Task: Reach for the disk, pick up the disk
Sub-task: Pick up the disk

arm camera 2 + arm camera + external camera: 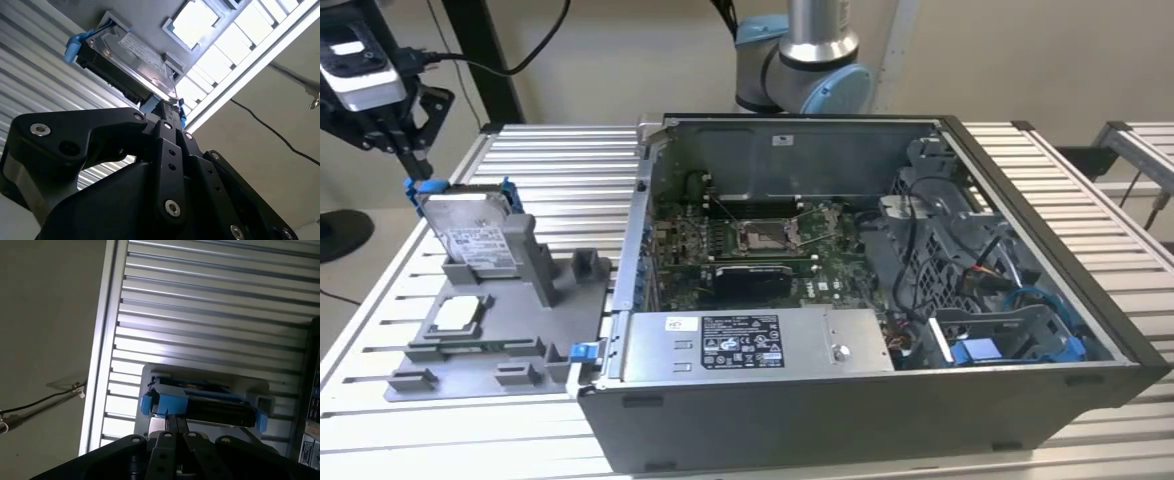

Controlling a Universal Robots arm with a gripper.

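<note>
Now | one disk point(470, 235) is stood tilted in one grey fixture point(480, 360) on the table point(560, 160), beside one open computer case point(854, 400) | one hand point(416, 175) is pointed downward onto the disk's top corner | fingers are drawn nearly together, empty, just by its blue rail

Plain beige wall point(640, 60); ribbed aluminium table point(547, 170); grey floor point(45, 315) with a black cable point(35, 402).

Bright even light, glaring wrist views.

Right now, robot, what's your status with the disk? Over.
Gripper at top corner of disk, by its blue rail. Disk standing tilted in grey holder, not lifted. Nothing between them.
</note>
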